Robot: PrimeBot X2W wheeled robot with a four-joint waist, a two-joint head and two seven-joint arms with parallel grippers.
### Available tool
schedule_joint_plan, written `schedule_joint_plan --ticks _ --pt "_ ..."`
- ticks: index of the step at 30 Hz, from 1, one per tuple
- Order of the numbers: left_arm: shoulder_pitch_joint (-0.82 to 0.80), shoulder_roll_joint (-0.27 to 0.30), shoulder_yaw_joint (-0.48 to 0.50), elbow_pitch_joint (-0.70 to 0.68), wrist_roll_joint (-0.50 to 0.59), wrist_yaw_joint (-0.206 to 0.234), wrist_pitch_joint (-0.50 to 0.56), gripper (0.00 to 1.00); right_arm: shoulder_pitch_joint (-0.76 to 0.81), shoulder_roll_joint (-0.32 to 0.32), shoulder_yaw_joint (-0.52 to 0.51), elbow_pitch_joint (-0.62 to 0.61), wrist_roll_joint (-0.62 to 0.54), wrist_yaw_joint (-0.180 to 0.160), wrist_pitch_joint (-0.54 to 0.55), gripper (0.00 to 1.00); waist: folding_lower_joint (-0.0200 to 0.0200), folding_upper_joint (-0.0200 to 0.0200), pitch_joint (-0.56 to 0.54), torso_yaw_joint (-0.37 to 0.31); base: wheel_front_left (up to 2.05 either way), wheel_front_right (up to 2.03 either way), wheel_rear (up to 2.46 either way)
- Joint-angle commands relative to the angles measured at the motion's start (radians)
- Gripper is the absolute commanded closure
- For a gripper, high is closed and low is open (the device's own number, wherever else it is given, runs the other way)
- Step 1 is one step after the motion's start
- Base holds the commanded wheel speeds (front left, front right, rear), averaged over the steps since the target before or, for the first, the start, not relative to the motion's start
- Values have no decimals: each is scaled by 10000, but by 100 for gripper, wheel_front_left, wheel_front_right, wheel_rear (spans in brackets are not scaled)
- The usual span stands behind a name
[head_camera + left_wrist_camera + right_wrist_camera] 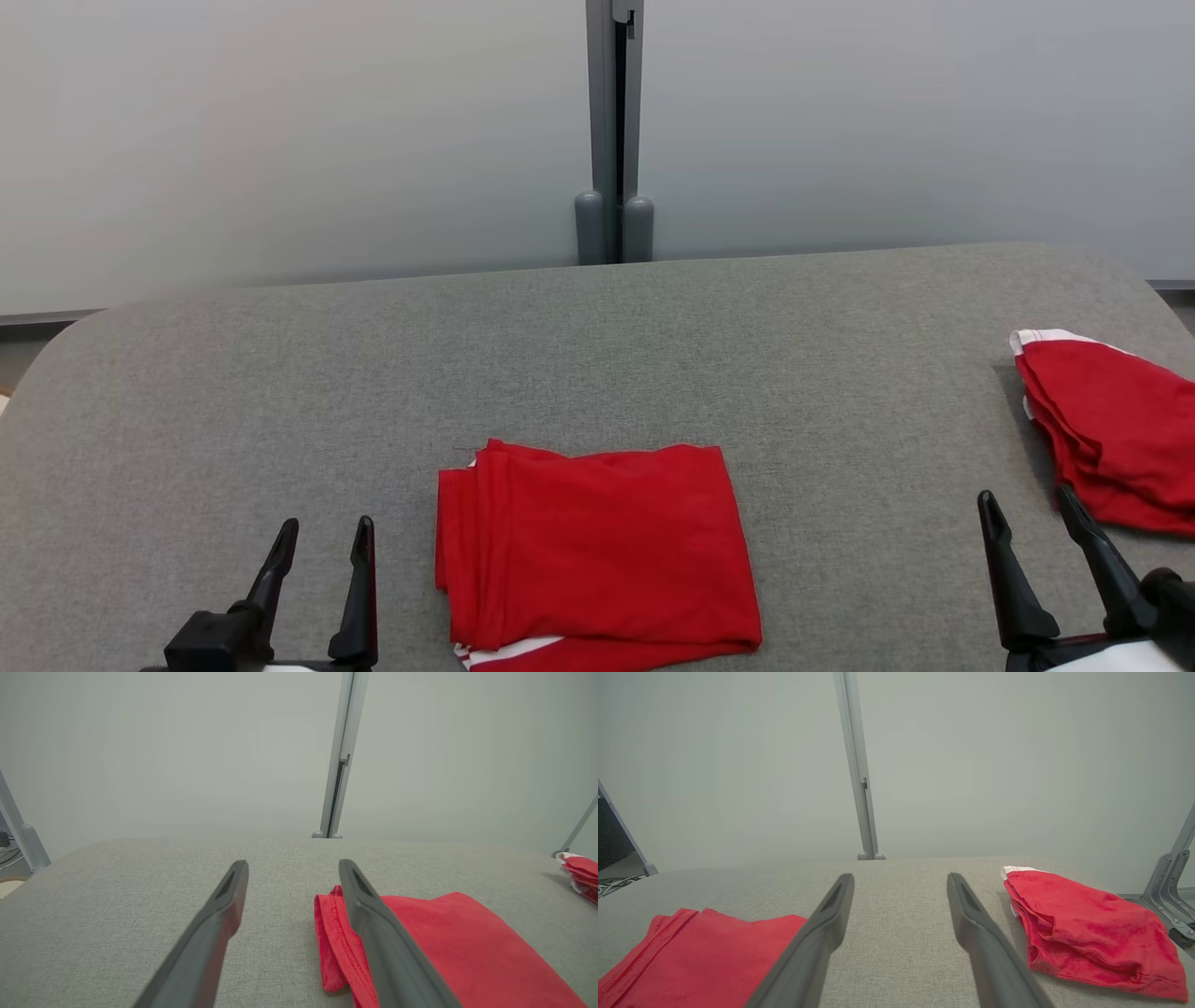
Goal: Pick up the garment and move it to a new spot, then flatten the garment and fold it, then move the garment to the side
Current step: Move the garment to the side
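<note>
While both arms sit low over the grey fabric-covered desk (597,355), the left end effector (327,525) shows at 7 o'clock in the head view, its two long dark fingers spread apart with nothing between them. The right end effector (1025,497) shows at 5 o'clock, likewise released and empty.

Between them, at 6 o'clock from the desk's middle, lies the red cloth garment with white trim (597,546). It is folded into a flat, roughly square stack. Its layered edges face 9 o'clock, and a white band peeks out along the near edge. It lies just to the 3 o'clock side of the left end effector, apart from its fingers.

A second red garment with white trim (1111,429) lies at 3 o'clock near the desk's edge, loosely folded and rumpled. It is just past the right end effector's fingertips and well apart from the folded stack.

At 12 o'clock a grey metal post (614,131) stands upright behind the desk against a pale wall (280,140).
</note>
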Motion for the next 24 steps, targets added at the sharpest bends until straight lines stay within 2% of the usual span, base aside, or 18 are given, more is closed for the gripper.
schedule_joint_plan --ticks 1,6,10,13,19,24 --pt "-191 77 -4 0 -8 10 -51 0 29 -59 -33 17 21 -1 25 0 0 -1 29 64 0 0 0" --pt "-417 71 -116 -56 2 -50 -59 0 23 -103 -77 106 -2 -1 79 0 0 -1 156 450 0 0 0" --pt "-802 32 -267 -123 38 -133 -80 0 -115 -189 -94 365 37 -1 200 0 0 -1 513 1067 0 0 0" --pt "-1393 -60 -398 -167 19 -255 -181 0 -439 -263 32 668 83 -1 321 0 0 -1 1177 1628 0 0 0" --pt "-2435 -317 -653 57 -72 -465 -459 0 -1340 -316 976 1813 226 -2 521 0 0 -1 2328 2513 0 0 0" --pt "-2917 -457 -717 285 -139 -562 -628 0 -2009 -183 1545 3110 444 -1 682 0 0 -1 2817 2863 0 0 0"
